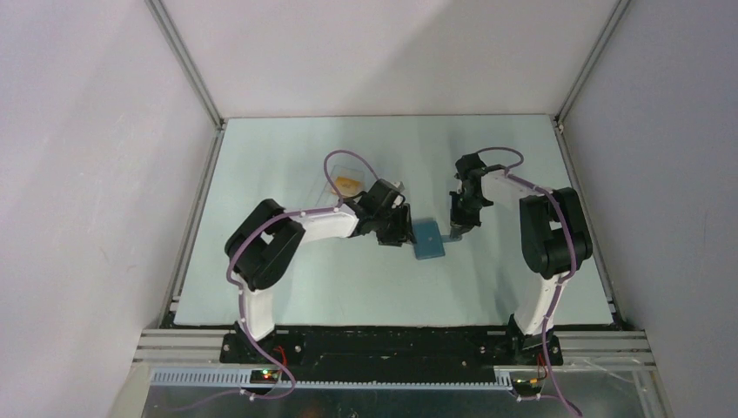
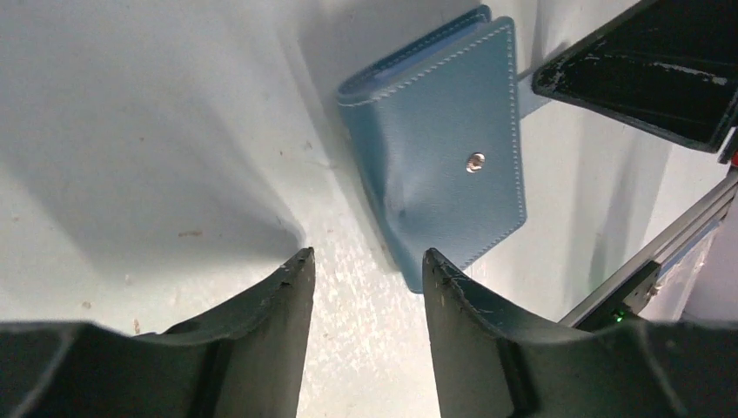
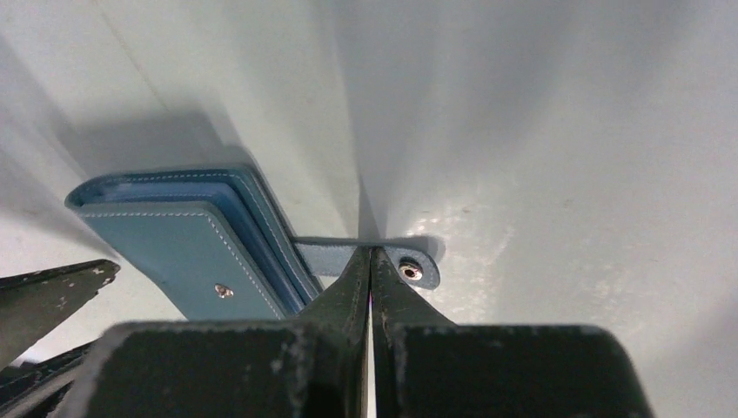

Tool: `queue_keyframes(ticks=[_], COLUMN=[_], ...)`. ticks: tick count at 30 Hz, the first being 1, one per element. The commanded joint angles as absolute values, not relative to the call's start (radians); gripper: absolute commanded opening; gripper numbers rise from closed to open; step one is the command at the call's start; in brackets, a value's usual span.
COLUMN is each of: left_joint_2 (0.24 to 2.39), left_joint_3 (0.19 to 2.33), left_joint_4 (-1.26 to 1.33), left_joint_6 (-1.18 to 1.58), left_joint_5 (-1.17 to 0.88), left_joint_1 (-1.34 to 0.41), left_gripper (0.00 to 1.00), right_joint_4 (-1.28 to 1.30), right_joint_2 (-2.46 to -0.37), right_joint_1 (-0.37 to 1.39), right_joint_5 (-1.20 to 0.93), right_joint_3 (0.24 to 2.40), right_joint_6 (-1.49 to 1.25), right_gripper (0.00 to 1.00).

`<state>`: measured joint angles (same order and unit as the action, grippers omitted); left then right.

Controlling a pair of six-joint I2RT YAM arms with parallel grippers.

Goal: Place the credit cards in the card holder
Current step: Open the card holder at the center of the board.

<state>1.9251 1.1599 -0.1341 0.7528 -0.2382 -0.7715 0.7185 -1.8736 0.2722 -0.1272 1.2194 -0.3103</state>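
Right gripper (image 3: 372, 254) closed tight, tips on the card holder (image 2: 444, 148) strap (image 3: 326, 252), anchoring it, I judge. Left gripper (image 2: 367, 257) jaws parted, empty, at its corner.

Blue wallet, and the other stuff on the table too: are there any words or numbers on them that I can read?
No text can be read in any view.
On the blue card holder: no writing, just stitching and a plain metal snap stud.
On the orange credit card: if it has any print, it is too small and blurred to read from the top view.
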Motion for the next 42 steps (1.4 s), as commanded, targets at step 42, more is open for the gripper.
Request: queue_keyframes(ticks=[42], left_joint_2=[1.874], left_joint_3=[1.011], left_joint_4=[0.02], left_joint_6=[0.806], left_joint_5=[-0.374], left_joint_1=[-0.693], left_gripper=[0.52], right_joint_4=[0.552], right_joint_2=[-1.957], right_joint_1=[0.272], right_joint_5=[-0.723], right_joint_3=[1.207], right_joint_6=[-0.416], right_gripper=[0.01])
